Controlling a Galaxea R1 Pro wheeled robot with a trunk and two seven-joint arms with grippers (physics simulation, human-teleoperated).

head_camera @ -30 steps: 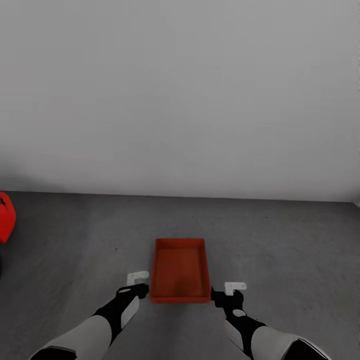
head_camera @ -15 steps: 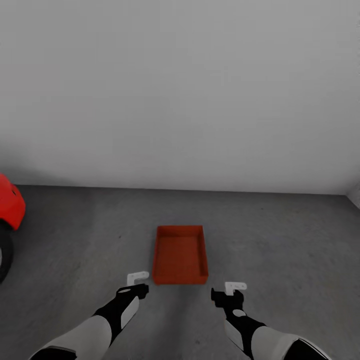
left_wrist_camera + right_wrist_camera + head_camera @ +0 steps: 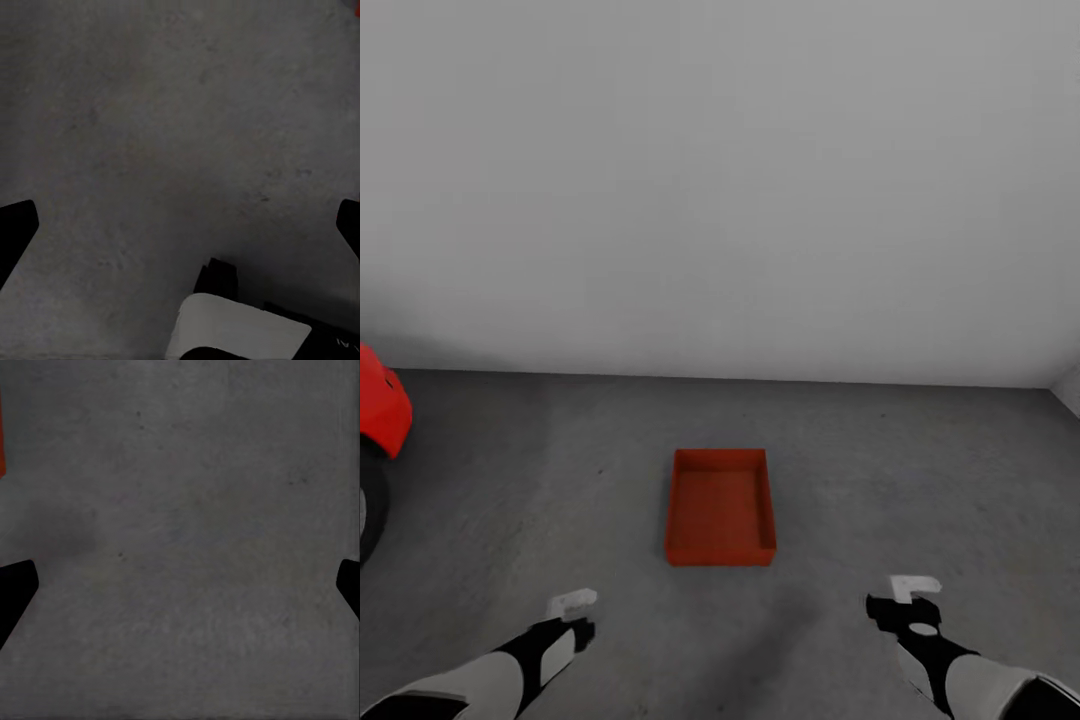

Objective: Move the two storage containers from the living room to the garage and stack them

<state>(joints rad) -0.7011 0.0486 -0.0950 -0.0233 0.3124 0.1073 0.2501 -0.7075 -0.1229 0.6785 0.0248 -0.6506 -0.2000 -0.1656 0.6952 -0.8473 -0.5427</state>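
**Container down, both hands free**

My left gripper [image 3: 572, 612] & right gripper [image 3: 905, 598] hang wide open, empty, near me over the floor [image 3: 920, 480]. Container [image 3: 720, 506] sits ahead, centred btwn them (roughly equidistant), long axis running away toward the wall [image 3: 720, 180].

matt speckled concrete floor [image 3: 920, 470], matt container [image 3: 721, 505]

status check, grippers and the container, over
Left gripper and right gripper open, empty. One storage container on garage floor, set down. Red car at left, clear.
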